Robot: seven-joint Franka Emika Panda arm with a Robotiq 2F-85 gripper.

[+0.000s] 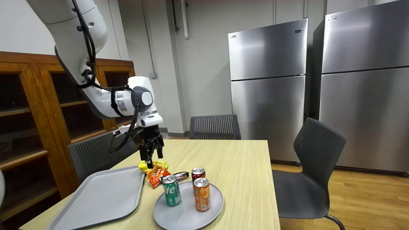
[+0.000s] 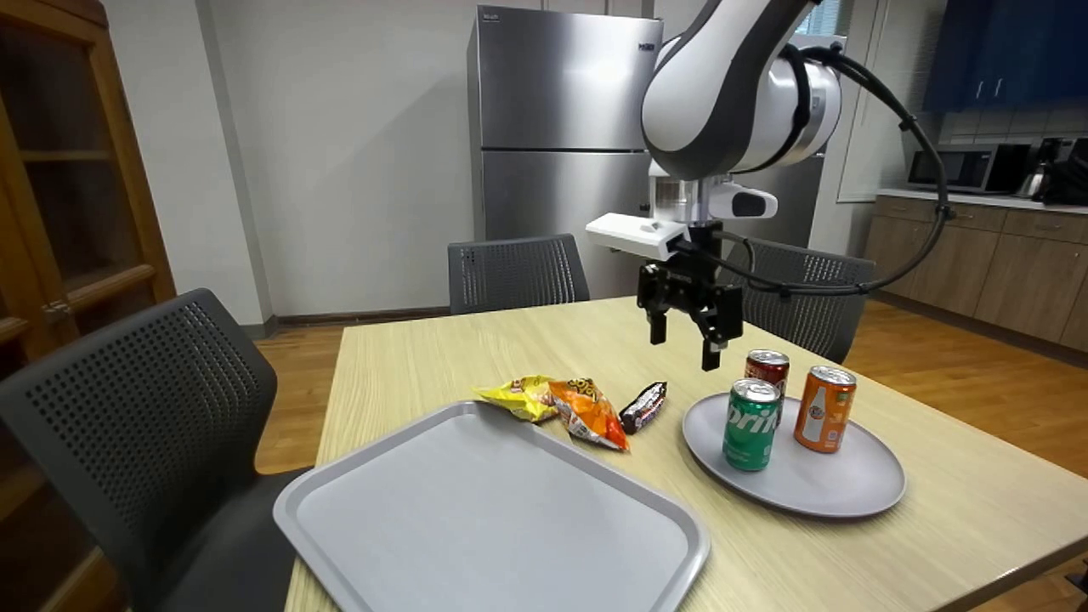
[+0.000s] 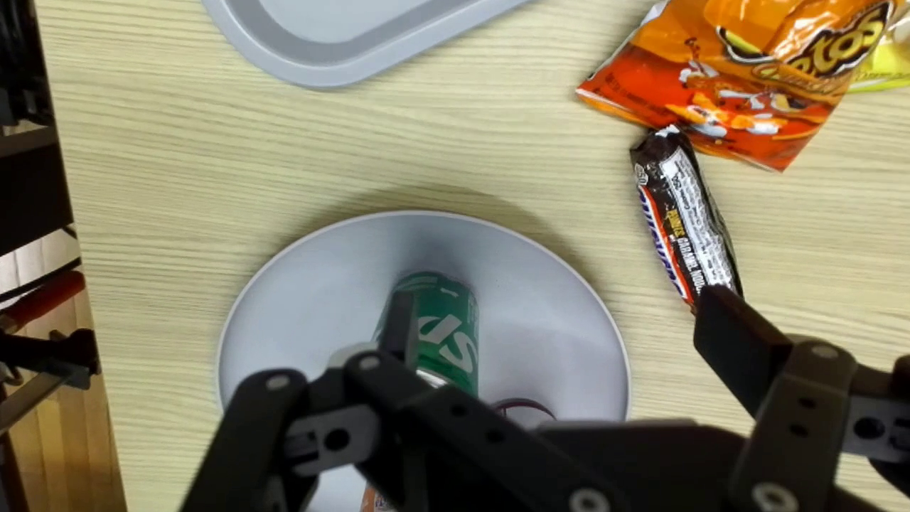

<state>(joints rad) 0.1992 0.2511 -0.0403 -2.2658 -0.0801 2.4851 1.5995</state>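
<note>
My gripper [image 2: 684, 344] is open and empty, above the table in both exterior views. In the wrist view its fingers [image 3: 559, 304] are spread wide; the left one overlaps the green Sprite can [image 3: 455, 331], the right one overlaps the end of the Snickers bar [image 3: 686, 220]. The Sprite can [image 2: 750, 429], a dark red can [image 2: 767, 367] and an orange can [image 2: 824, 412] stand upright on a grey round plate [image 2: 841, 497]. The Snickers bar [image 2: 644, 408] lies beside an orange Cheetos bag [image 2: 586, 416] and a yellow bag [image 2: 520, 397]. In the wrist view the fingers mostly hide the red and orange cans.
A grey rectangular tray [image 2: 493, 510] lies on the wooden table [image 2: 408, 348] beside the bags, with nothing on it. Dark chairs [image 2: 518, 272] stand around the table. A wooden cabinet [image 1: 41, 105] and steel refrigerators [image 1: 268, 111] stand behind. A cable loops out from the arm.
</note>
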